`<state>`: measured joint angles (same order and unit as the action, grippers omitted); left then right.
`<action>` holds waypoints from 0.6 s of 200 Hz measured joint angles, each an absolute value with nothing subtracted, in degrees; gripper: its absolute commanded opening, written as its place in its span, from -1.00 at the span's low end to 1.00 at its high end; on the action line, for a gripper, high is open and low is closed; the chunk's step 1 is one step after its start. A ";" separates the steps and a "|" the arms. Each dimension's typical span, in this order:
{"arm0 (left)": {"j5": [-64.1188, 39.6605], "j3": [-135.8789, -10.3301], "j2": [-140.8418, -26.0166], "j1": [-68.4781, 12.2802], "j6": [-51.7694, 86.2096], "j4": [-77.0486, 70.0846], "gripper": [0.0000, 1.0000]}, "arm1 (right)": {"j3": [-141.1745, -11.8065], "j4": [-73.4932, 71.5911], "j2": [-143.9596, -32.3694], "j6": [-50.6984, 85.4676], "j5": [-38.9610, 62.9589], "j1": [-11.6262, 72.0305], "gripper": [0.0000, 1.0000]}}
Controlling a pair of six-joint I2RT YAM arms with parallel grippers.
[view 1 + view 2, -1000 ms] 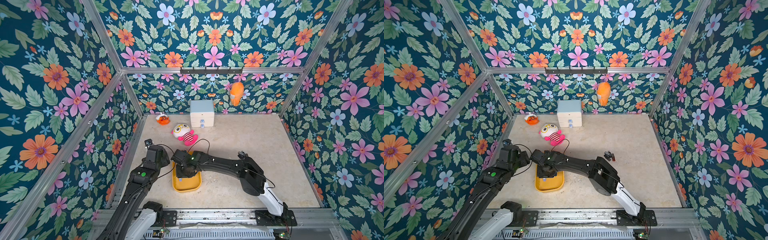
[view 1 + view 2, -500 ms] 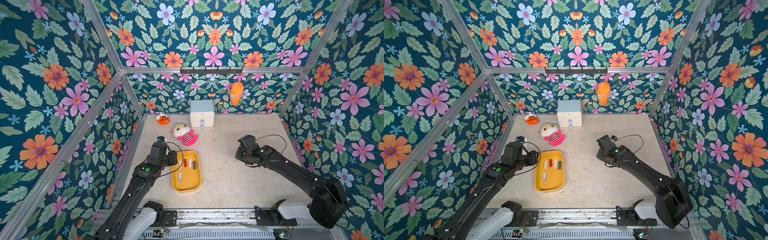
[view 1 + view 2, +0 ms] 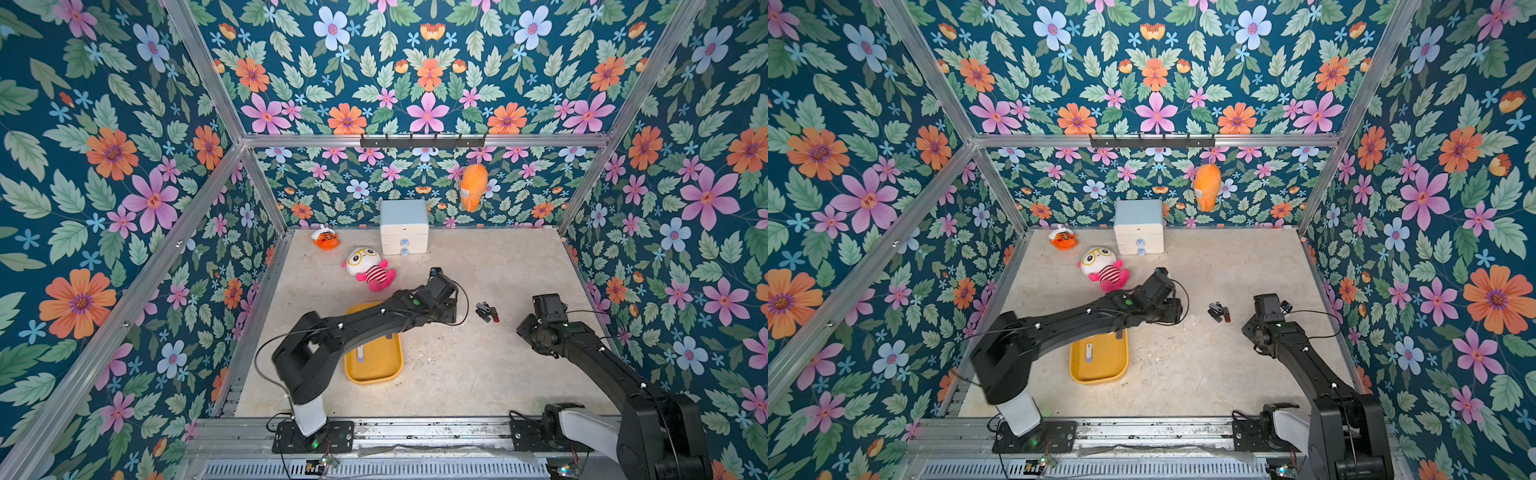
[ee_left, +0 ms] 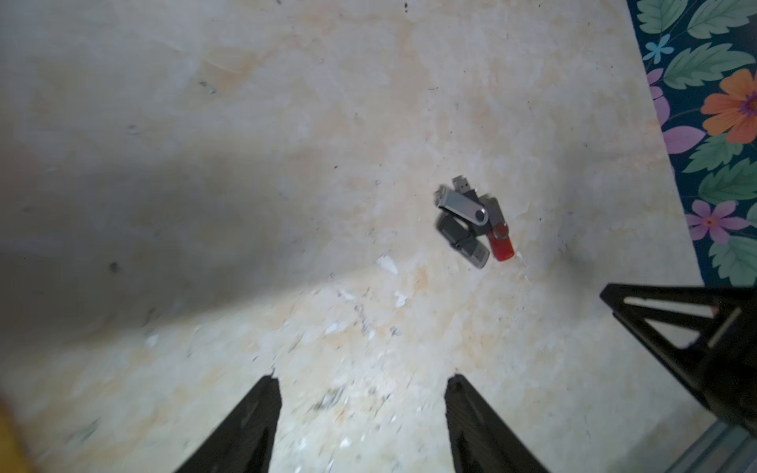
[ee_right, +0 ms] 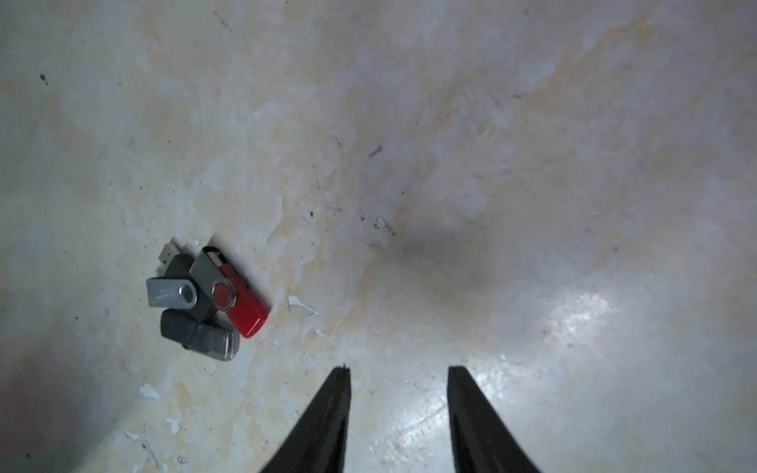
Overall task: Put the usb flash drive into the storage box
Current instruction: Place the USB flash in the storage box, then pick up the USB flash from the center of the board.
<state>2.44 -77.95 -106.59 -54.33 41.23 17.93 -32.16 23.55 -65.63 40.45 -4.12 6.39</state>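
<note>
Three usb flash drives lie in a small pile (image 3: 487, 311) (image 3: 1219, 311) on the floor right of centre: a red one (image 5: 245, 307) (image 4: 502, 243), a silver-clipped black one (image 5: 172, 293) (image 4: 463, 204) and a black one with a clear cap (image 5: 196, 333). The yellow storage box (image 3: 378, 365) (image 3: 1104, 368) sits front centre, with a white drive (image 3: 360, 353) showing inside; my left arm covers its far half. My left gripper (image 4: 362, 376) (image 3: 453, 313) is open and empty, just left of the pile. On the pile's other side my right gripper (image 5: 397, 368) is open and empty.
A plush doll (image 3: 370, 270), a white two-drawer chest (image 3: 404, 228) and a small orange toy (image 3: 325, 240) stand at the back left. An orange plush (image 3: 473, 191) hangs on the back wall. The flowered side wall (image 4: 717, 123) is well off to the right of the pile.
The right arm left the storage box and withdrew to the right side. The left arm has swung right across the box, up to the pile of drives.
</note>
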 measured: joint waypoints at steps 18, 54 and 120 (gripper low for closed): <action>1.74 -84.36 -113.99 -54.43 43.46 17.37 0.36 | -30.89 22.09 -65.04 39.64 -3.18 4.97 -0.09; 0.34 -94.48 -124.16 -55.51 45.89 17.37 0.35 | -27.31 19.57 -61.43 39.16 -1.37 1.50 -0.06; 0.75 -110.59 -135.87 -58.19 46.22 23.00 0.30 | -26.61 16.95 -61.60 38.30 1.45 1.23 -0.05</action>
<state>0.75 -110.59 -135.87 -58.19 46.22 23.00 -26.61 16.95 -61.60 38.30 1.45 1.23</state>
